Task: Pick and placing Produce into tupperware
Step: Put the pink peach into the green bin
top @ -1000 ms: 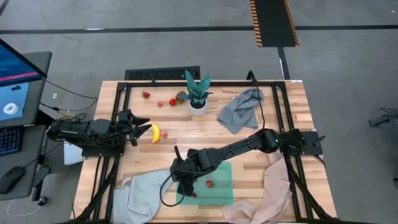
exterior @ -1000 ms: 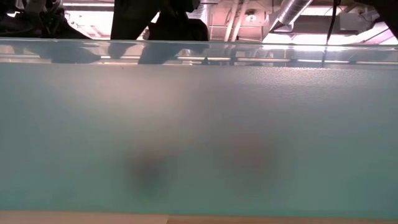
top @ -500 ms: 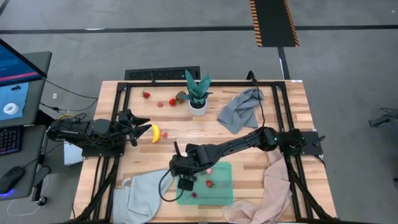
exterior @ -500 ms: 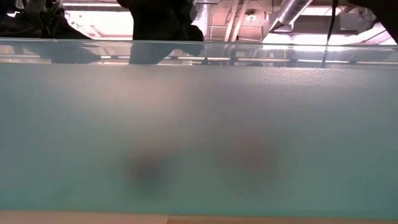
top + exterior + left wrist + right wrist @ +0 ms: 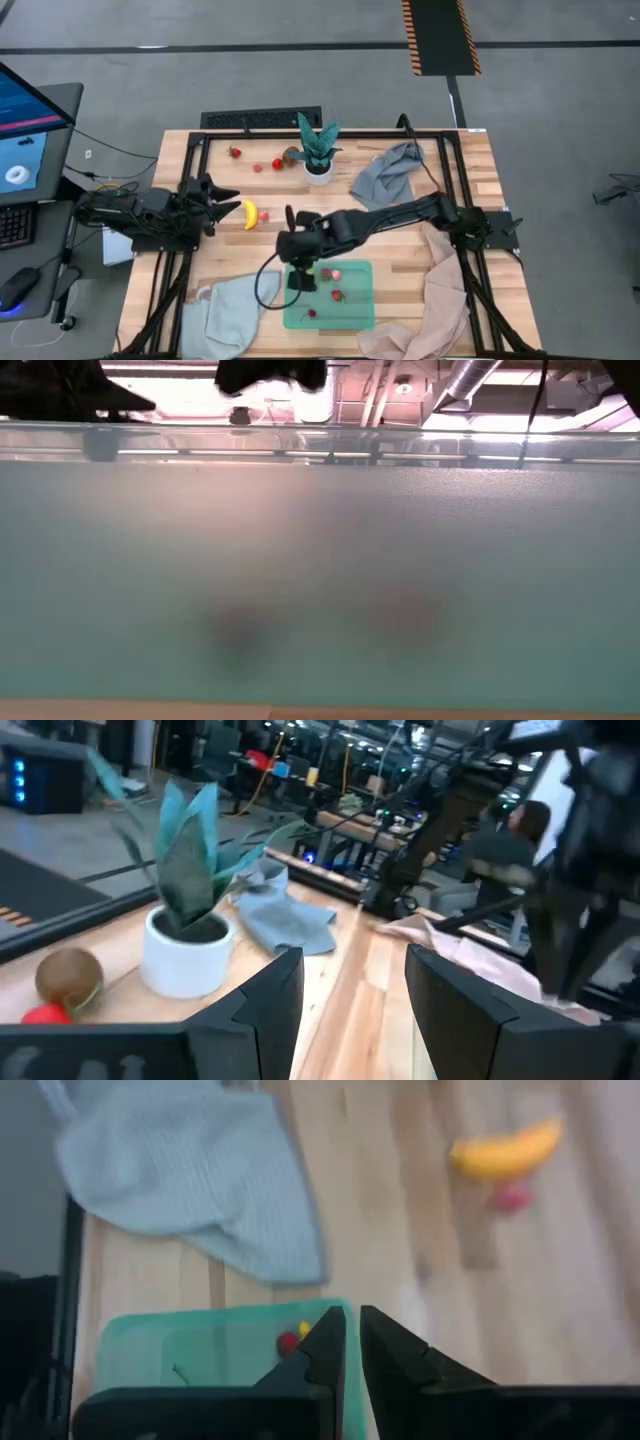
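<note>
Lifted off the tupperware (image 5: 350, 305), right claw (image 5: 303, 262) nearly together; low view blocked.

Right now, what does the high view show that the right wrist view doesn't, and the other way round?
Only the high view shows the potted plant, the strawberries near it, the left pincer waiting open beside the banana, and four small pieces of produce in the tupperware. Only the right wrist view shows the right pincer from close up, nearly shut and empty. Both show the banana, the tupperware, and the pale cloth at its side.
</note>
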